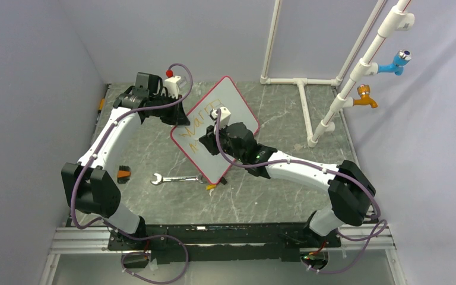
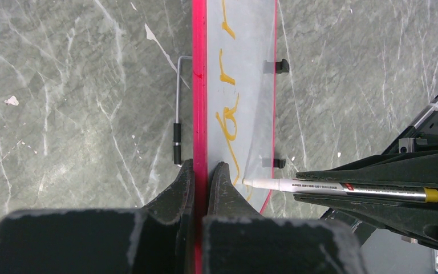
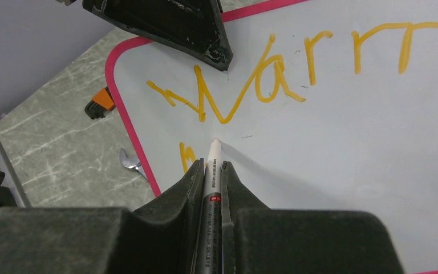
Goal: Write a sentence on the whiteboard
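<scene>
Right wrist: clamped on a marker (image 3: 213, 151) with the right gripper (image 3: 210, 165), tip against the whiteboard (image 3: 348, 142) under the orange lettering (image 3: 262, 85). Pinched on the red rim (image 2: 199, 85) with the left gripper (image 2: 201, 168), propping the board tilted up from the counter (image 2: 63, 114), likely to steady it for writing.

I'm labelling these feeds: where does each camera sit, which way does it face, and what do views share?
Top external: above and behind, looking down on table and both arms.
Left wrist: along the left hand, clamped on the whiteboard rim.
Right wrist: along the right hand gripping the marker, onto the whiteboard.
Wrist views share the marker.
</scene>
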Robot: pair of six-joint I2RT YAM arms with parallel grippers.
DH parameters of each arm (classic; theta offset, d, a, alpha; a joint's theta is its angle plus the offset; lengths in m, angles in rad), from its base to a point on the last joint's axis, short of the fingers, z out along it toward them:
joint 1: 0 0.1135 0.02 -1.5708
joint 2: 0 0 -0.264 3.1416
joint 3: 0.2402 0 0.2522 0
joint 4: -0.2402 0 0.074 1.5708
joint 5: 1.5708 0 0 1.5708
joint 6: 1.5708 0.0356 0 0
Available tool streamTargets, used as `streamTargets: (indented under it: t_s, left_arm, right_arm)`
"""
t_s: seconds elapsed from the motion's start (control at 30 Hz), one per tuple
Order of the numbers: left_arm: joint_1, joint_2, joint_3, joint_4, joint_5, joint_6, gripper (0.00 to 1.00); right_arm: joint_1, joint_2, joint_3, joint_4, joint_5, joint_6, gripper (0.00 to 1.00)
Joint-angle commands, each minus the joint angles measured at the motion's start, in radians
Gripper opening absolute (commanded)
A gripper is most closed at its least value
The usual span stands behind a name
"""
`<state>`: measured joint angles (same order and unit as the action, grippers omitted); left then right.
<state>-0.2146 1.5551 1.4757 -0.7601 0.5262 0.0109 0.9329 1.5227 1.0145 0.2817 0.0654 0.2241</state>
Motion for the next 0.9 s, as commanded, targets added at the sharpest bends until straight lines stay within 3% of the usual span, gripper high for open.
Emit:
streamTargets:
  t_s: [0.0,0.5,0.87]
  left_arm:
    - [0.006,0.028,-0.012,-0.033,-0.252,0.14,0.0]
    - [0.006,0.029,-0.012,-0.035,-0.258,0.139,0.0]
    - [0.006,0.031,-0.012,-0.035,-0.255,0.14,0.0]
  right_arm:
    - [0.005,-0.009,-0.008,0.023,-0.029,0.026,0.0]
    - [0.02,-0.042,-0.093,0.03,-0.04,0.061,0.0]
    - [0.02,-0.06,-0.103,-0.02,0.07,0.03,0.0]
